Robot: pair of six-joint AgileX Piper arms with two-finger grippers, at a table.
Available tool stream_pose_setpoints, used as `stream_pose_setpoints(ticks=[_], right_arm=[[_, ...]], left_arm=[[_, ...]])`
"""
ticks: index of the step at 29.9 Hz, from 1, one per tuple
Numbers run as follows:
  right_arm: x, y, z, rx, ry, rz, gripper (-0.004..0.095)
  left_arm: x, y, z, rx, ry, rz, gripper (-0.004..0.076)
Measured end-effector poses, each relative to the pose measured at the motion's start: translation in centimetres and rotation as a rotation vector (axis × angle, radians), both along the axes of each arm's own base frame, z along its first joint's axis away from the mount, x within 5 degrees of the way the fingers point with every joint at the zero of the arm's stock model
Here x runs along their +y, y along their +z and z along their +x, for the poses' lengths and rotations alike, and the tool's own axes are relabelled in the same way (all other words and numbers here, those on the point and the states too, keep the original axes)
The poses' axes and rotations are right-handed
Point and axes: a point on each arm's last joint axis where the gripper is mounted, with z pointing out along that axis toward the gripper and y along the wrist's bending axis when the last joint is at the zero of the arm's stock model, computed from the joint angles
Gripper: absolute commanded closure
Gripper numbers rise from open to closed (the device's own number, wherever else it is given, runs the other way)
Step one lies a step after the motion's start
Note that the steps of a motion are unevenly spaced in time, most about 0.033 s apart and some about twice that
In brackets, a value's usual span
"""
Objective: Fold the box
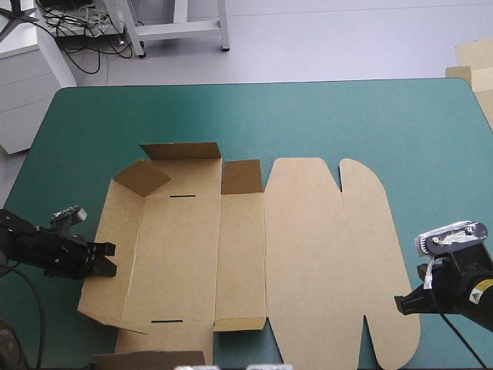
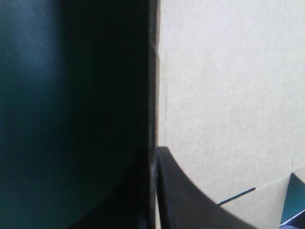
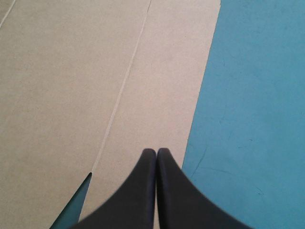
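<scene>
My left gripper (image 1: 112, 259) clamped on brown box (image 1: 177, 262), its raised side wall (image 1: 115, 220) pinched between fingers. My right gripper (image 3: 156, 152) pressed closed, holding nothing, tips over flat lid (image 1: 331, 262) edge.

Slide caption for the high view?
Left gripper pinches the box at its left edge; right gripper shut beside its right edge.

The box (image 1: 177, 262) lies on the counter (image 1: 370, 116), reaching from left of middle toward the near edge. Its left part has the left wall and far flaps raised; the lid (image 1: 331, 262) lies flat on the right. The left gripper (image 1: 109, 259) is at the left wall, fingers (image 2: 181, 205) pinched on its top edge. The right gripper (image 1: 399, 303) sits at the lid's near right edge, fingers together. More board (image 1: 474, 69) lies past the counter's far right corner.
</scene>
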Motion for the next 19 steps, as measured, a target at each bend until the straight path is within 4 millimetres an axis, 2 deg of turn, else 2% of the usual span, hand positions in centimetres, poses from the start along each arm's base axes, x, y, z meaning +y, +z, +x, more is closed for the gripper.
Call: stream_pose_setpoints(ticks=[4,9,15,19], right_arm=[[0.0,0.0,-0.1,0.007,0.001,-0.001,0.0928],[0.0,0.0,-0.1,0.006,0.006,-0.006,0.0928],[0.0,0.0,0.0,0.004,0.009,-0.01,0.0928],[0.0,0.0,0.0,-0.004,0.009,-0.008,0.0928]], left_arm=[[-0.2,0.5,0.5,-0.072,-0.022,-0.025,0.0734],[0.2,2.8,2.2,-0.193,-0.023,-0.024,0.0734],[-0.3,7.0,4.4,-0.341,-0.088,0.041,0.0733],[-2.0,10.9,5.9,-0.446,-0.197,0.123,0.0732]])
